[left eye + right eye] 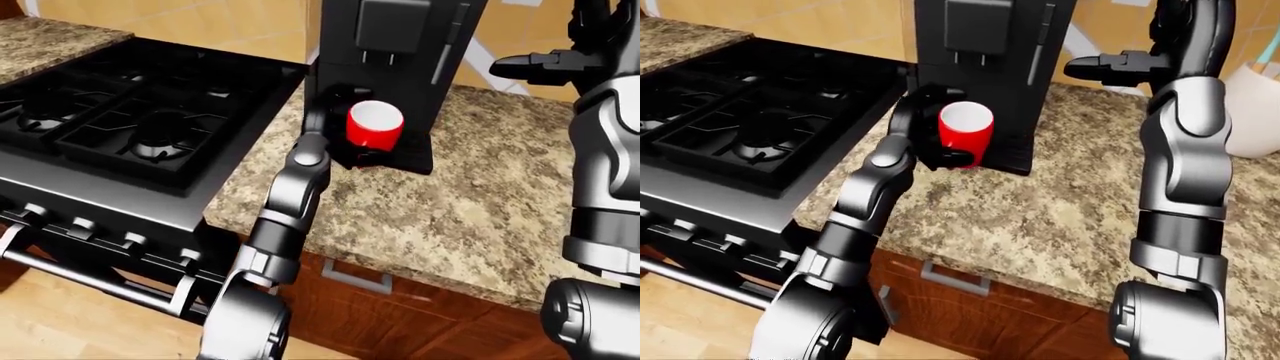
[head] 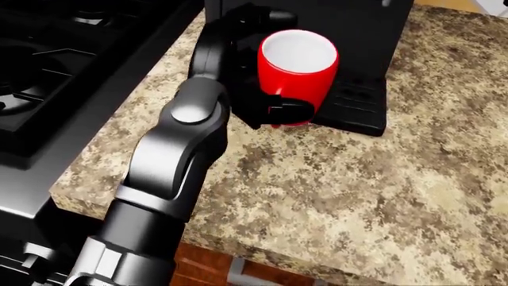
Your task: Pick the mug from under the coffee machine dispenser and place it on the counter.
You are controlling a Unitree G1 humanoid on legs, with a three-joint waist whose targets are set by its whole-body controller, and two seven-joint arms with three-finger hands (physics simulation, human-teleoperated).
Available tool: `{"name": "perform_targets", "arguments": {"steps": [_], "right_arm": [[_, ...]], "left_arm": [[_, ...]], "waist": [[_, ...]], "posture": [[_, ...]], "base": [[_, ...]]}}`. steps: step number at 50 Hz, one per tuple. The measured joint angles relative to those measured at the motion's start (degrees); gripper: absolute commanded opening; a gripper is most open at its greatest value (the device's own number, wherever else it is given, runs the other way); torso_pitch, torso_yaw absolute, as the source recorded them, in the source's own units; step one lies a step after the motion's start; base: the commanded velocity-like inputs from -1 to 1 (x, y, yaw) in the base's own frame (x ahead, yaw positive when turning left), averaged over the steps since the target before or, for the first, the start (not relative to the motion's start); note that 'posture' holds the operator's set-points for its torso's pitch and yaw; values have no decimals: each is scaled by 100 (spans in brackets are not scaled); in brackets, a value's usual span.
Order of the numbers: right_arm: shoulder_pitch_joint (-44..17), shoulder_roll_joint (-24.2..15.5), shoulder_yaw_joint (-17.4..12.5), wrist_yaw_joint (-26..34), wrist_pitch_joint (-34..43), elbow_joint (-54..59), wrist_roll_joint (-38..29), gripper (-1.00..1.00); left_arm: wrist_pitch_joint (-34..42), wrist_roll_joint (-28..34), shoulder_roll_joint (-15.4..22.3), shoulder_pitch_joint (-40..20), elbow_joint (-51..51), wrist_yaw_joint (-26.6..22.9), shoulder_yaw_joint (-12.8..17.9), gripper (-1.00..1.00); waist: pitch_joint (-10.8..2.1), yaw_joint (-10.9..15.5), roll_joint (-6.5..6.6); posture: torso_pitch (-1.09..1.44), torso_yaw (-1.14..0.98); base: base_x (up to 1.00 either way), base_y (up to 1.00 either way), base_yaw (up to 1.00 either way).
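Observation:
The red mug [image 2: 298, 71], white inside, stands upright in my left hand [image 2: 268, 111], whose black fingers [image 2: 290, 109] wrap its lower body. It hangs just off the left part of the drip tray [image 2: 357, 104] of the black coffee machine [image 2: 317, 12], out from under the dispenser [image 1: 385, 34], and seems lifted off the surface. My right hand [image 1: 1105, 66] is raised high to the right of the machine, fingers spread, holding nothing. The mug's handle is hidden.
Speckled granite counter [image 2: 357, 196] stretches below and right of the machine. A black gas stove [image 1: 130, 120] borders the counter on the left. A white vessel [image 1: 1255, 112] stands at the right edge of the right-eye view. A cabinet drawer handle [image 1: 955, 279] sits under the counter edge.

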Motion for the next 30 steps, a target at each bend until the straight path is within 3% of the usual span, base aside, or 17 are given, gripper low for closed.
{"name": "perform_targets", "arguments": {"steps": [14, 30], "right_arm": [[-25, 6, 5, 17, -23, 37, -24, 100], [-43, -2, 5, 16, 25, 14, -30, 100]], "left_arm": [[190, -165, 702, 90, -387, -362, 326, -100], [736, -555, 1196, 798, -1469, -641, 469, -100]], "waist": [[-18, -6, 79], [-3, -28, 154]], "posture": [[0, 0], [0, 0]], "base": [[0, 0, 0], [0, 0, 0]]}}
